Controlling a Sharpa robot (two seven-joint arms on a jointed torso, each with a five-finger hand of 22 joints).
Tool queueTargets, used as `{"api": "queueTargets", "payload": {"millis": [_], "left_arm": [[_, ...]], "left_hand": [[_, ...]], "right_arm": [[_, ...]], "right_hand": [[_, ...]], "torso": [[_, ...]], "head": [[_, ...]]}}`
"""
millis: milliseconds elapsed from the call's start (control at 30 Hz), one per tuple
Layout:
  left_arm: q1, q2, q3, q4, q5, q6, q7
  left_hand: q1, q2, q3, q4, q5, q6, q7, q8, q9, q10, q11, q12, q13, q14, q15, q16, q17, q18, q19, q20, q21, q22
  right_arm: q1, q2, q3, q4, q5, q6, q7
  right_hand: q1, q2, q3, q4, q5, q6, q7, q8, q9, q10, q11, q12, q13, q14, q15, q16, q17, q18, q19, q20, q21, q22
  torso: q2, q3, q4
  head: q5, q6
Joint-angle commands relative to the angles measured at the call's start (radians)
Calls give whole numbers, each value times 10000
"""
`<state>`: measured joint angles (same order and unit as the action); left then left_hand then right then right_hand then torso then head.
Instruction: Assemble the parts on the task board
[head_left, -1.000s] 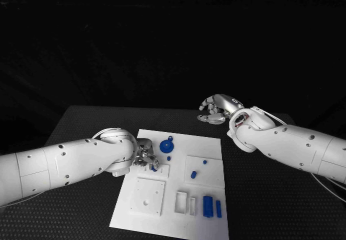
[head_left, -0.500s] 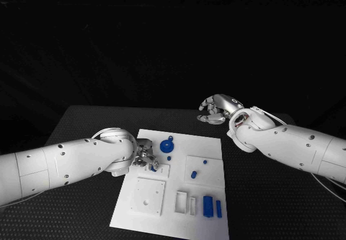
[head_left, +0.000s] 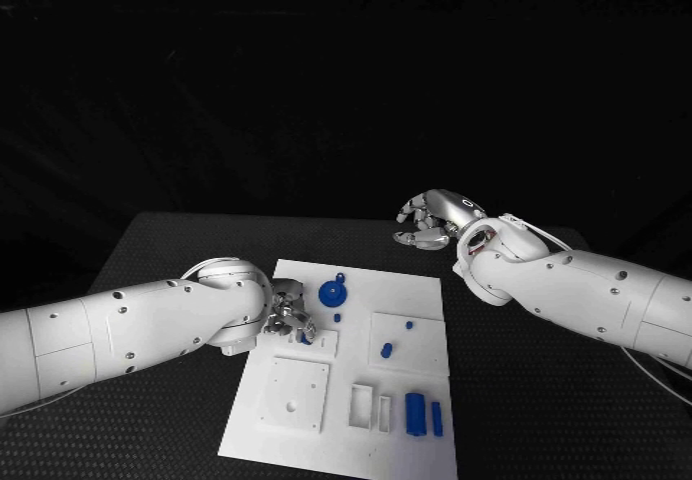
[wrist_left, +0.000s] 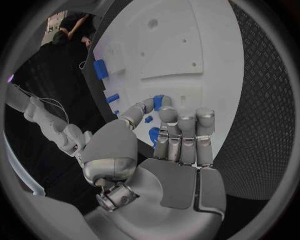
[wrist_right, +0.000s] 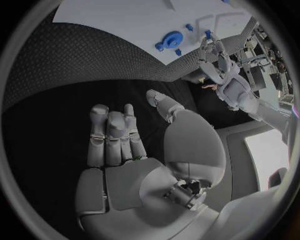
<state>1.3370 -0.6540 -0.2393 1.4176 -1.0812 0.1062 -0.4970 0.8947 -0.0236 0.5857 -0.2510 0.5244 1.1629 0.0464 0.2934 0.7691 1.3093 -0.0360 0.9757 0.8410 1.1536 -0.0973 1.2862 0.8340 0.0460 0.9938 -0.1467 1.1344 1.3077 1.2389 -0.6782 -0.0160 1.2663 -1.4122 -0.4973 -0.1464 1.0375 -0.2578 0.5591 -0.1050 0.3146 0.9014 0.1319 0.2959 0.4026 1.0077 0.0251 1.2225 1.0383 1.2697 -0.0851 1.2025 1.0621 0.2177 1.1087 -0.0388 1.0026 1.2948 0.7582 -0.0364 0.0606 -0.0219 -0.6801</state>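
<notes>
- The black table (head_left: 173, 250) sits in a dark room, with the white task board (head_left: 418, 300) in the lower middle of the head view.
- Over the last second almost nothing has changed: the left hand (head_left: 293, 318) stays at the board's left edge, shifted only slightly, and the right hand (head_left: 436, 218) keeps hovering beyond the board's upper right corner.
- My reading is that the left hand is mid-way through seating a part, a slow step, and that most of the assembly is still to do.
- In the left wrist view the left hand (wrist_left: 172, 135) has its fingers curled down onto the board, thumb and fingertips closed around a small blue part (wrist_left: 157, 101); it appears to pinch it.
- The right hand holds nothing; its fingers are loosely bent and apart above bare table.
- The blue round part (head_left: 333, 292) stands just right of the left hand, a blue peg (head_left: 387, 350) at the board's centre, and two blue bars (head_left: 424, 413) near its lower right.
</notes>
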Motion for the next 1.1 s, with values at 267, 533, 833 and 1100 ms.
{"api": "queueTargets", "payload": {"millis": [267,533,833,1100], "left_arm": [[-31,84,-4,-67,-55,91,-35],[-31,114,-4,-68,-47,76,11],[-31,161,-4,-70,-49,194,81],[-40,208,-4,-93,-203,190,77]], "left_hand": [[48,109,528,-406,921,587,-568,47,1049,805,-856,-62,-15,636,-1190,-40,-11,384,-2,-1243,40,163],[-209,249,436,-392,706,774,-618,234,1173,879,-893,-41,-48,656,-1178,-7,-17,370,-18,-1229,63,162],[-244,226,456,-399,636,846,-627,291,1206,943,-890,-13,-59,686,-1141,37,-12,382,-26,-1237,81,168],[-216,224,486,-401,631,851,-630,295,1207,952,-895,-8,-63,694,-1121,53,-10,388,-32,-1241,90,171]], "right_arm": [[1,7,5,7,-122,150,-9],[1,6,4,19,-156,164,-20],[1,1,4,29,-169,201,-21],[1,-11,4,33,-170,221,-21]], "right_hand": [[99,-20,35,-20,-59,29,56,57,17,-26,-2,53,-15,34,6,-58,-6,441,30,40,-30,12],[126,-15,53,-37,-60,38,52,63,18,-20,-6,60,-21,40,2,-56,-6,441,34,38,-28,14],[156,-7,80,-55,-40,43,50,66,18,-16,-9,66,-30,45,0,-56,-6,441,38,36,-28,16],[150,-7,99,-53,29,46,50,67,17,-15,-9,71,-41,49,0,-58,-6,441,40,39,-28,18]], "torso": [[12,-5,3],[3,15,-12],[2,27,-20],[8,19,-13]], "head": [[-63,-42],[-16,-45],[2,-70],[-8,-97]]}}
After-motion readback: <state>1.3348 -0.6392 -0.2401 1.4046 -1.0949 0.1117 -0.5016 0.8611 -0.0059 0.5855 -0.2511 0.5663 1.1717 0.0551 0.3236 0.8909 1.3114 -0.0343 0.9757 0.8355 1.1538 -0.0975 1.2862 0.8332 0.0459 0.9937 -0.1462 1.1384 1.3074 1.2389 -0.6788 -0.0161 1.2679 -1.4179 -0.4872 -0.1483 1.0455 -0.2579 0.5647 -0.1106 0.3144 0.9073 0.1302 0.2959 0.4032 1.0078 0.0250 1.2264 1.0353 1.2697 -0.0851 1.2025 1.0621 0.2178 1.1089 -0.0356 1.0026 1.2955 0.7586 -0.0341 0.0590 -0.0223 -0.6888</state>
